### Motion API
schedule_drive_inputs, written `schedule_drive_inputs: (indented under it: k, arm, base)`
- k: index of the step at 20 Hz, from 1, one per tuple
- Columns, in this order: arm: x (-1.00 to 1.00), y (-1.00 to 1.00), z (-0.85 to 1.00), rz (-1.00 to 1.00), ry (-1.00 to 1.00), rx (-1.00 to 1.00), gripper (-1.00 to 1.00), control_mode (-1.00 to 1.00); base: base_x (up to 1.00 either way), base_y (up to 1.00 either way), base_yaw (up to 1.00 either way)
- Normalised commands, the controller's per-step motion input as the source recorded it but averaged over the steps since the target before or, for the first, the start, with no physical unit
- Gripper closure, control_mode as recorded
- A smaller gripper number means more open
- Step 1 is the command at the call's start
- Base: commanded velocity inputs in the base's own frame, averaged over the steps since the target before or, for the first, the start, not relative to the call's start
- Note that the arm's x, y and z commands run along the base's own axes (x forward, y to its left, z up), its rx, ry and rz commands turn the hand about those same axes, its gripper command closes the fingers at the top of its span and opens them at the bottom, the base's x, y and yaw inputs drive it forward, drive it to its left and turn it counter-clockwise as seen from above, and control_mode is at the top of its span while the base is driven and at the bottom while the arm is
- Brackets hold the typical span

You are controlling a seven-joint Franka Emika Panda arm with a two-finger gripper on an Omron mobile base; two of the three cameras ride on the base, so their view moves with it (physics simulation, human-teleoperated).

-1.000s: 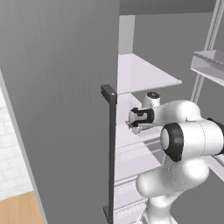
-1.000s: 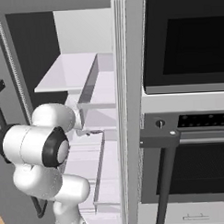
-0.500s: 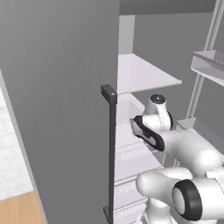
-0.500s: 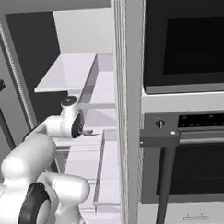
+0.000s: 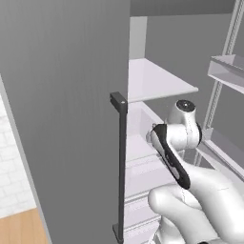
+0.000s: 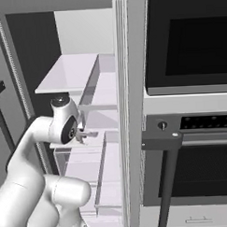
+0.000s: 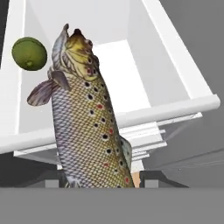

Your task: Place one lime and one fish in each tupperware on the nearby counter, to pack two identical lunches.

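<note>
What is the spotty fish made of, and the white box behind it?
The fish looks like real scaly skin: glossy, golden-brown, with black and red spots. The white box, a fridge drawer, looks like smooth, hard plastic with plain matte walls. Everything is rendered, so that is only how they look.

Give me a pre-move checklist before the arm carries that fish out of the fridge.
1. Speckled brown fish sits between the gripper fingertips: ok, its tail end runs down between them.
2. Fish lifted off the white fridge drawer: ok in the hand view, it hangs in front of the drawer's front rim.
3. Round green lime left in the drawer: ok, it lies at the drawer's side wall, apart from the fish.
4. Grey fridge door open wide enough: ok, it stands swung aside.
5. Grip firm enough for travel: cannot tell.
6. Tupperware on the counter ready: cannot tell.
</note>
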Motion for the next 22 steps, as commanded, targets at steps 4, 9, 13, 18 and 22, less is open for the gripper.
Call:
schedule_drive_inputs:
  k: [4, 9, 13, 18, 22]
  arm:
    - [-0.57, 0.03, 0.51, -0.16, -0.05, 0.28, 1.00, -1.00]
    - [-0.74, 0.00, 0.52, -0.04, -0.10, 0.18, 1.00, -1.00]
    - [-0.67, 0.14, 0.62, -0.07, -0.13, 0.04, 1.00, -1.00]
    - [-0.13, 0.05, 0.12, -0.01, -0.02, 0.00, 1.00, 1.00]
    - [0.00, 0.00, 0.00, 0.00, 0.00, 0.00, 1.00, 1.00]
  base:
    - [0.00, 0.00, 0.00]
    - [0.00, 0.00, 0.00]
    - [0.00, 0.00, 0.00]
    - [-0.74, 0.16, -0.02]
    - [-1.00, -0.07, -0.04]
